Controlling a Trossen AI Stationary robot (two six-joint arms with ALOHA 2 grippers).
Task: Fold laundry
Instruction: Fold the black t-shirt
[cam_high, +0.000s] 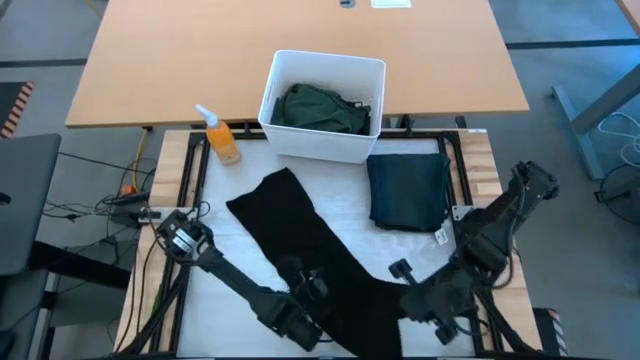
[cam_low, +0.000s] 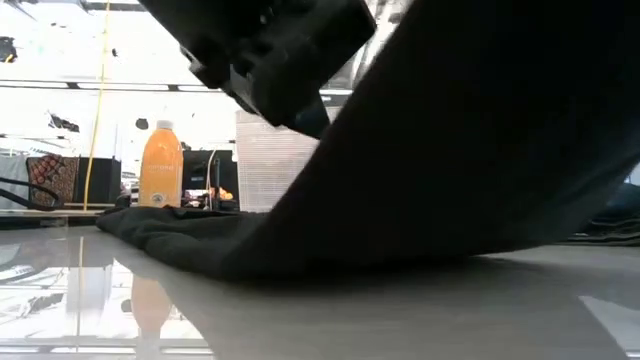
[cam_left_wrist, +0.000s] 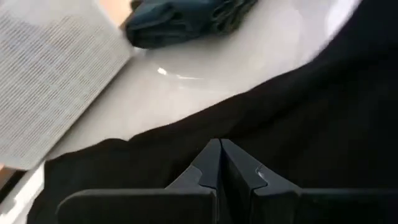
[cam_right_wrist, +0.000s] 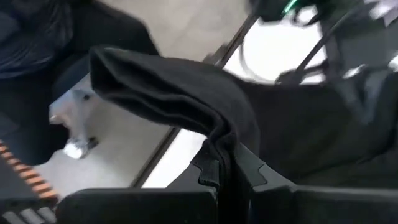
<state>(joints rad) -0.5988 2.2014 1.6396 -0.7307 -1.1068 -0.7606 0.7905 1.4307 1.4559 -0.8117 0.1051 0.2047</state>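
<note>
Long black trousers (cam_high: 300, 240) lie slantwise on the white table, from the far left toward the near right. Their near end is raised; in the low view the cloth (cam_low: 450, 150) slopes down from the right to the table. My right gripper (cam_right_wrist: 227, 165) is shut on that raised end, near the table's front edge (cam_high: 408, 300). My left gripper (cam_left_wrist: 221, 155) is shut with nothing between its tips, and it hovers over the trousers' middle near the front (cam_high: 312, 283). A dark green garment (cam_high: 320, 108) lies in the white bin (cam_high: 275, 85). A folded dark garment (cam_high: 408, 190) rests flat at the right. My left gripper's shut fingertips (cam_left_wrist: 211, 158) stand right over the black cloth; I cannot tell whether they touch it. My right gripper pinches a bunched fold of the trousers' near end (cam_right_wrist: 217, 134) between its two fingers, several layers thick. The cloth humps over the fingertips, lifted off the table, and the rest trails down slack.
An orange bottle (cam_high: 222, 140) stands at the far left of the white table, next to the bin. A wooden desk (cam_high: 180, 60) lies beyond the bin. Bare white table (cam_high: 340, 195) shows between the trousers and the folded garment.
</note>
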